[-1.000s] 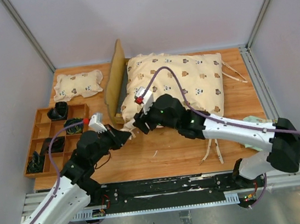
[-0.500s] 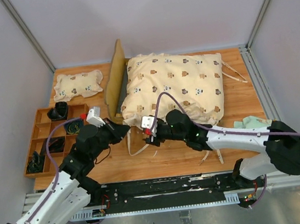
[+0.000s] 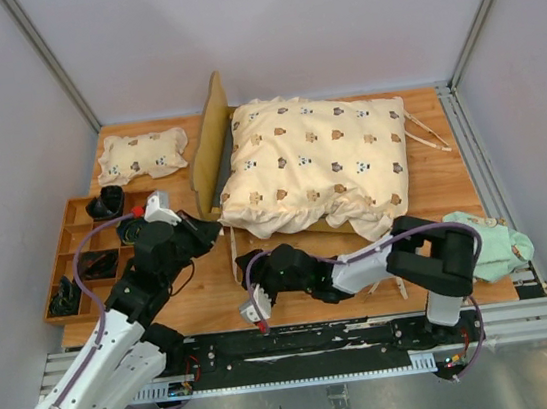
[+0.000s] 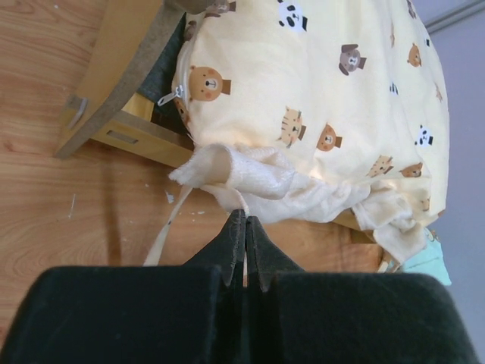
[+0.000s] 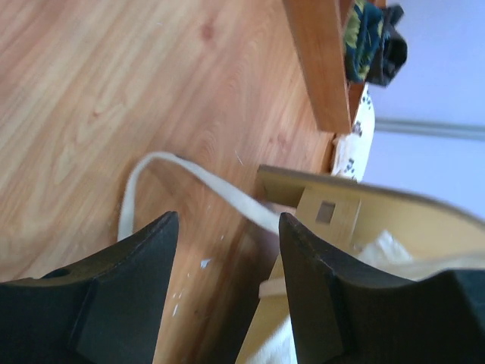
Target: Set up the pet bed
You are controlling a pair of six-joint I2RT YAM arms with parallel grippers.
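Wooden table (image 3: 437,183): only wrist view shows left hand (image 4: 245,216) pinching quilt tie (image 4: 242,201).

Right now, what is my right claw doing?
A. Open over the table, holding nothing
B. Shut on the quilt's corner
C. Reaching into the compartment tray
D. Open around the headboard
A: the right claw has its jaws apart with only bare table between them, and the loose tie strap lies flat on the wood just ahead, ungripped.
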